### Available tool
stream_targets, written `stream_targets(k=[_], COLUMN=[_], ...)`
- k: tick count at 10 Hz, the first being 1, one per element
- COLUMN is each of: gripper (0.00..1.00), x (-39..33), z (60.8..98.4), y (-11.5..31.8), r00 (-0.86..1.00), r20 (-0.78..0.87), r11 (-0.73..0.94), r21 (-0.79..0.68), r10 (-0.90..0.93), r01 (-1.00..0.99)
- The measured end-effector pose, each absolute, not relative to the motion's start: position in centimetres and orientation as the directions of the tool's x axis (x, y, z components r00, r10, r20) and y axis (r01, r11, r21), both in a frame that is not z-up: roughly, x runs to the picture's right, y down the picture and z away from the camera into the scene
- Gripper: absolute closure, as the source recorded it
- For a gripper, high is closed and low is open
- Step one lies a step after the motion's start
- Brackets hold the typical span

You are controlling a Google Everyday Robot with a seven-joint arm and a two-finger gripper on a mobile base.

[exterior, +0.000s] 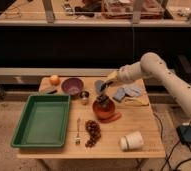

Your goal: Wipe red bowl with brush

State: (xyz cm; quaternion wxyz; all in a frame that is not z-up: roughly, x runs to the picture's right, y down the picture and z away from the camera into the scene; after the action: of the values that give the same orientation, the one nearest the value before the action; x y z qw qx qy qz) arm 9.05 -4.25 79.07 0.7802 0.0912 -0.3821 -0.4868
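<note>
The red bowl (pixel 107 112) sits on the wooden table (pixel 144 125), right of the middle. My gripper (pixel 103 91) hangs over the bowl's far rim, at the end of the white arm that reaches in from the right. It is shut on the brush (pixel 104 101), a small dark shape that points down from the fingers toward the bowl. The brush head appears to hang over the bowl's far rim.
A green tray (pixel 19 136) fills the table's left side. A purple bowl (pixel 72 86), an orange (pixel 54 79) and a small metal cup (pixel 84 95) stand at the back left. A fork (pixel 78 131) and grapes (pixel 92 133) lie in front, with a tipped white cup (pixel 131 141) and blue cloths (pixel 127 92) at right.
</note>
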Motion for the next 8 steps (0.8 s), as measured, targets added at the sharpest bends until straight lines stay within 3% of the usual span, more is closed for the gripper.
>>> stream_targets(k=[5, 8], gripper=[0.90, 0.90], x=[9.1, 11.1], z=[76.2, 75.9], y=[0.5, 1.2], r00=[0.160, 0.189], r20=[0.566, 0.563], r11=[0.498, 0.507], r21=[0.513, 0.484], r10=[-0.808, -0.804], r01=[0.699, 0.713])
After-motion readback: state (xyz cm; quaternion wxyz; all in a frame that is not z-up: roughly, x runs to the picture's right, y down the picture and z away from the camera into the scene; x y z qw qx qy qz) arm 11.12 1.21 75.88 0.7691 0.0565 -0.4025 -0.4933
